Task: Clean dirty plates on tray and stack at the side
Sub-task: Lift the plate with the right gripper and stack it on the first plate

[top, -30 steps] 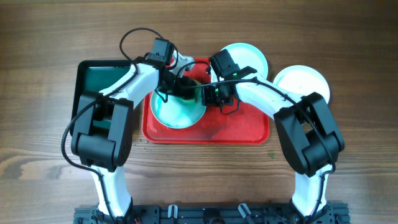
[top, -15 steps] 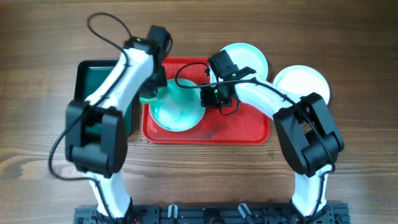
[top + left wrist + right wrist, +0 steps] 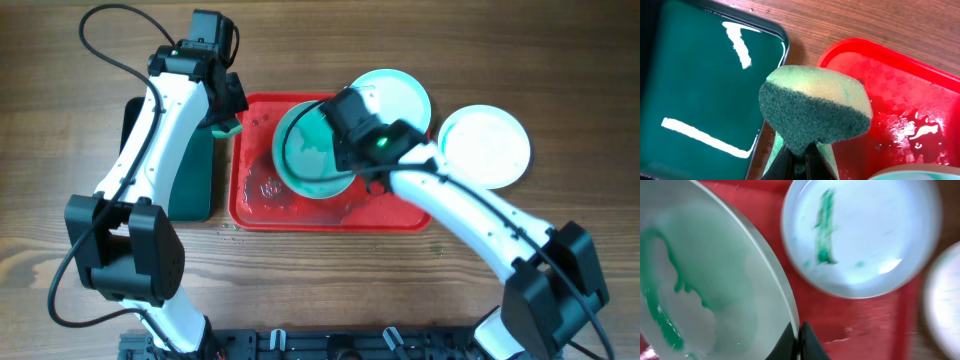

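My right gripper (image 3: 345, 160) is shut on the rim of a pale aqua plate (image 3: 308, 152) with a wet green smear and holds it tilted above the red tray (image 3: 400, 215). In the right wrist view the fingers (image 3: 799, 330) pinch that plate's edge (image 3: 715, 290). A second pale plate (image 3: 398, 95) with a green streak lies at the tray's back right and also shows in the right wrist view (image 3: 860, 235). A third pale plate (image 3: 485, 145) lies on the table right of the tray. My left gripper (image 3: 222, 112) is shut on a green-and-yellow sponge (image 3: 815, 110) over the tray's left rim (image 3: 880, 65).
A smaller dark green tray (image 3: 190, 190) lies left of the red tray, seen close in the left wrist view (image 3: 700, 75). Water puddles (image 3: 270, 185) sit on the red tray's left half. A black cable (image 3: 110, 25) loops above the left arm.
My left gripper has pulled the sponge off the plate and moved left to the gap between the two trays. My right gripper has lifted the aqua plate and shifted it right.
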